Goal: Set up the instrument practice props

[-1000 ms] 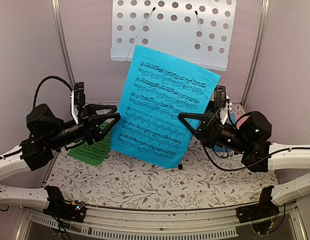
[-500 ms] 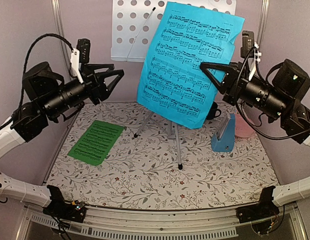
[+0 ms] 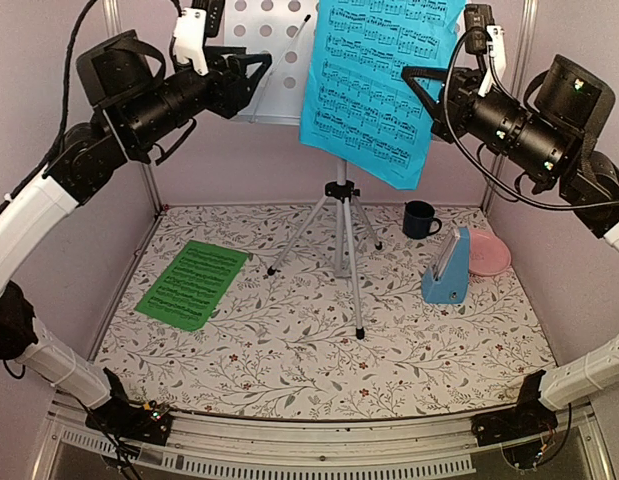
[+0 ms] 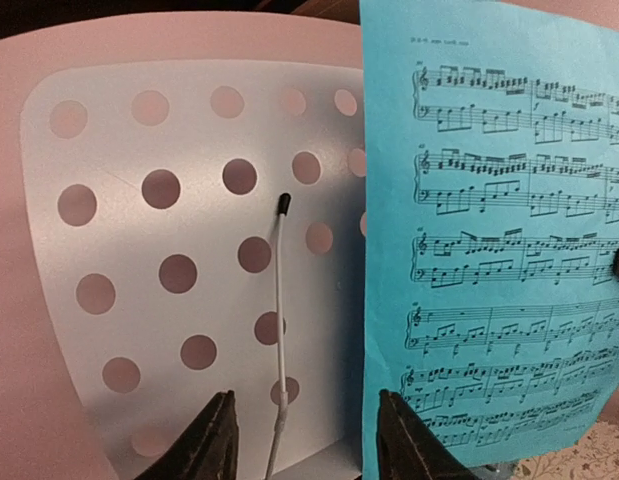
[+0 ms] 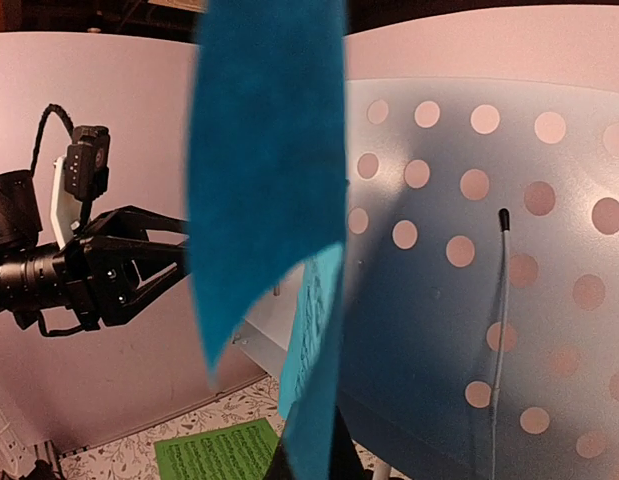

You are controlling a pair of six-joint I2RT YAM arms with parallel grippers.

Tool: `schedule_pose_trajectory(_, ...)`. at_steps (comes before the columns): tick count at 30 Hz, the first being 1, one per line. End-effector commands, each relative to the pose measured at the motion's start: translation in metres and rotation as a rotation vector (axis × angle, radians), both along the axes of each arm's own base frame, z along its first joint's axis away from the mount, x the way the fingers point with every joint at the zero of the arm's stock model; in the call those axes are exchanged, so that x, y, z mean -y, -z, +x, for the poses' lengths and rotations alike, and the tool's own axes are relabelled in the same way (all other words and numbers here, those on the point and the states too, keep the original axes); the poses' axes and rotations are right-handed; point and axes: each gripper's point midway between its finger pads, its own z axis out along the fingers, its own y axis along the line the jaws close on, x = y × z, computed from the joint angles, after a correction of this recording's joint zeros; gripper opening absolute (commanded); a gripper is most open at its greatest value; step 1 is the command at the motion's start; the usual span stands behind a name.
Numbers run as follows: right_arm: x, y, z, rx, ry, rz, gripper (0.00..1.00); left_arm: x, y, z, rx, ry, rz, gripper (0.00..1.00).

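Observation:
The pale perforated music stand (image 3: 264,55) stands on its silver tripod (image 3: 341,230) at the back centre. My right gripper (image 3: 409,80) is shut on the right edge of the blue music sheet (image 3: 374,85) and holds it up in front of the stand's desk. In the right wrist view the sheet (image 5: 269,180) hangs edge-on from the shut jaws. My left gripper (image 3: 257,72) is open and empty. It faces the desk (image 4: 169,200) and its wire page holder (image 4: 279,300), just left of the sheet (image 4: 499,250). The green music sheet (image 3: 192,283) lies flat at the left. The blue metronome (image 3: 447,268) stands at the right.
A dark blue mug (image 3: 420,219) and a pink plate (image 3: 487,252) sit at the back right, behind the metronome. The tripod's legs spread over the middle of the floral table (image 3: 289,350). Metal frame posts (image 3: 114,20) and pink walls close in the back and sides.
Both arms have risen. My right gripper carried the blue sheet up and right, to the stand's desk. My left gripper rose, open, to the desk's left half.

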Motion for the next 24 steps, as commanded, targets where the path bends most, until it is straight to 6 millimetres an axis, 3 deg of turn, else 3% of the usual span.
schedule_pose_trajectory(1, 0.018, -0.015, 0.021, 0.016, 0.106, 0.027, 0.00, 0.014, 0.007, 0.023, -0.016, -0.045, 0.082, 0.47)
schedule_pose_trajectory(8, 0.031, -0.026, 0.046, 0.033, 0.139, 0.060, 0.00, 0.021, 0.001, 0.058, -0.018, -0.110, 0.108, 0.42)
schedule_pose_trajectory(16, 0.042, -0.038, 0.068, 0.073, 0.205, 0.066, 0.00, 0.023, -0.002, 0.070, 0.007, -0.138, 0.105, 0.29)
schedule_pose_trajectory(24, 0.045, -0.041, 0.081, 0.100, 0.230, 0.068, 0.00, 0.024, 0.004, 0.086, -0.004, -0.166, 0.129, 0.28)
